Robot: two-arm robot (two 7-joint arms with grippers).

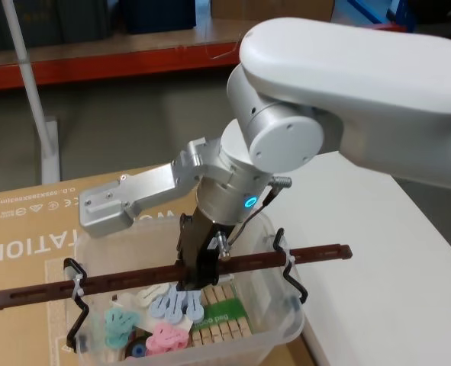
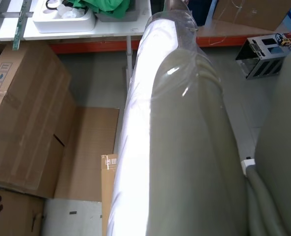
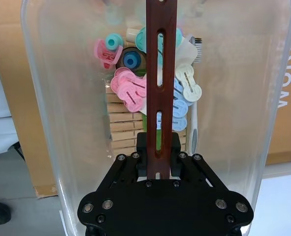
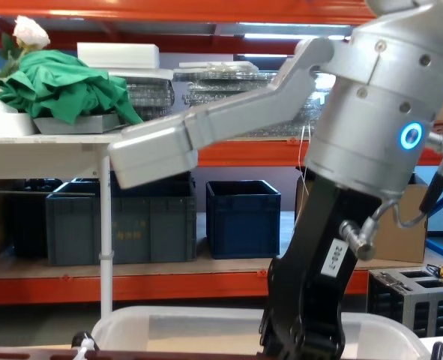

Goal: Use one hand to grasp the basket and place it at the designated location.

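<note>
Basket (image 1: 285, 324) seen at lower centre of the head view, placed against brown cardboard (image 1: 27, 244), beside a white table (image 1: 393, 252), its brown handle (image 1: 317, 254) clenched at the middle by the black right gripper (image 1: 198, 268), coloured pegs (image 1: 172, 320) kept inside.

Right arm reaching down; right gripper (image 1: 197, 273) clamped on basket handle (image 1: 118, 282).
</note>
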